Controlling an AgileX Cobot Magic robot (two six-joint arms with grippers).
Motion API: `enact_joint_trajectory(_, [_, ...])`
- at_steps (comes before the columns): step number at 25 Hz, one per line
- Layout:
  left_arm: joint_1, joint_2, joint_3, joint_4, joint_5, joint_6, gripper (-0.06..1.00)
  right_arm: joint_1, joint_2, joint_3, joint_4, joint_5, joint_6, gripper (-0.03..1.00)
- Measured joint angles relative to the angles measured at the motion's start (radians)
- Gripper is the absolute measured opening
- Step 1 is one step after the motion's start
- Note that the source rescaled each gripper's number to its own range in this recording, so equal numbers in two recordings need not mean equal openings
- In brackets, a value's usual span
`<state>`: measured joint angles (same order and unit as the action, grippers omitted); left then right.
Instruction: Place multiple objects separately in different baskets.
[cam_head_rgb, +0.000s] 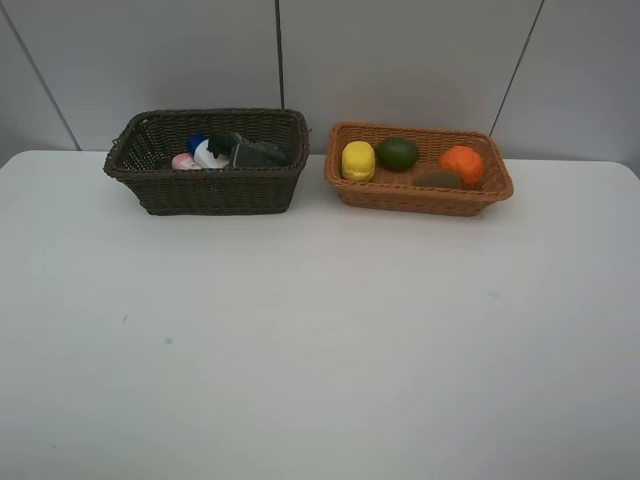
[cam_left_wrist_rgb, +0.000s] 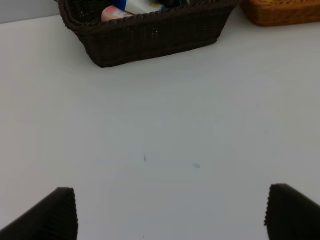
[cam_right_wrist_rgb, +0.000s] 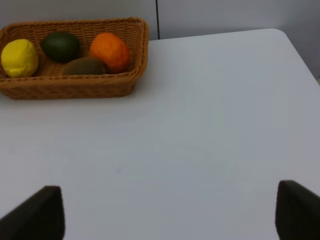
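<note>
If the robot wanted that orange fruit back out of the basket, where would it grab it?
Probably from straight above, fingers closing across the round middle of the orange fruit. The light basket wall blocks side approaches, and the brown fruit lies right beside it, so the free sides are best.

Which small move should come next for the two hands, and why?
Probably none beyond holding back: the fruits sit in the light basket, the bottles in the dark basket, and the left hand and right hand are open, holding nothing.
</note>
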<state>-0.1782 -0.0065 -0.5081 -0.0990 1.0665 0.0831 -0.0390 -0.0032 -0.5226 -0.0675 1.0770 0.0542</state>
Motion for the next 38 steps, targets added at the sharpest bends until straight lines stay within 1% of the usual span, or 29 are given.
enact_joint_trajectory(38, [0.0, 0.0, 0.0, 0.0, 0.0, 0.0, 0.98, 0.0, 0.0, 0.0, 0.001, -0.001, 0.0, 1.0])
